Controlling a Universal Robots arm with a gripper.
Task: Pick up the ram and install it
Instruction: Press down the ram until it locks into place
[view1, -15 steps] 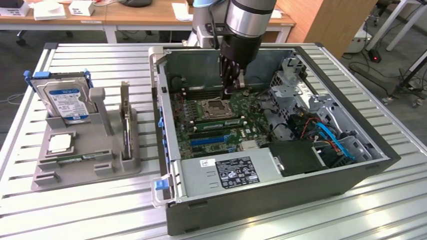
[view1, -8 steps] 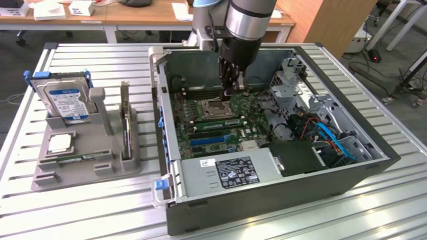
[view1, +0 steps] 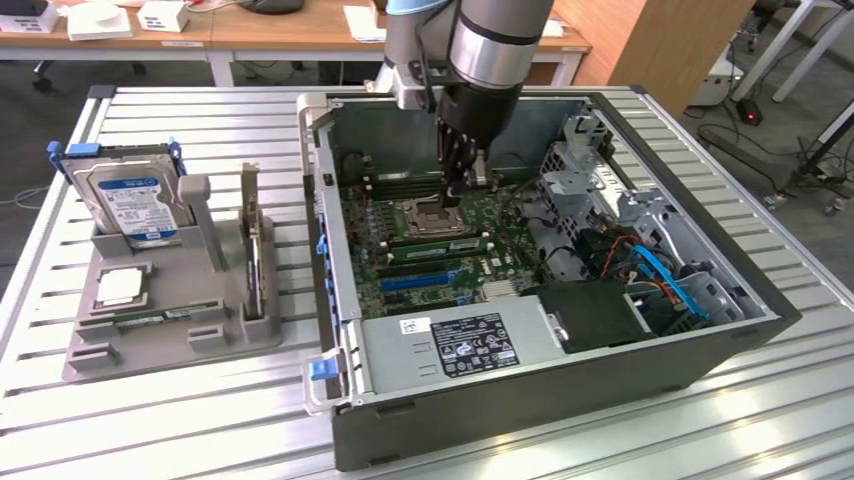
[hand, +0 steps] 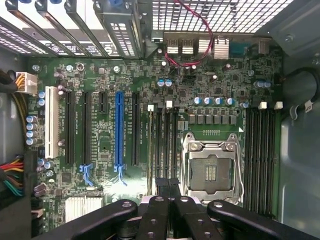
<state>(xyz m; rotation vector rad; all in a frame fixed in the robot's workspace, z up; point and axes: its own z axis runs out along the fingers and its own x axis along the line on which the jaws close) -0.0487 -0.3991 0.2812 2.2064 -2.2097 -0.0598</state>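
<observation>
"Green and thin with dark chips: where is the ram (view1: 443, 246) sitting?"

"On edge in a memory slot of the motherboard (hand: 100, 195), just beside the open processor socket (hand: 210, 170). In the wrist view the ram (hand: 150, 150) is a pale narrow strip running along the dark slots."

"And the gripper (view1: 470, 190)?"

"Down inside the computer case (view1: 534, 410), hanging over the socket and those slots. Its fingers (hand: 161, 192) are pressed together, with nothing visible between them. Whether the tips touch the stick, I cannot tell."

"What lies around it?"

"A long blue expansion slot (hand: 119, 130) sits further from the socket, and a labelled power supply (view1: 454, 345) fills the case's near corner. Well apart, toward the exterior view's left, a grey holder (view1: 174, 345) on the slatted metal table (view1: 200, 110) carries an upright hard drive (view1: 134, 200)."
</observation>
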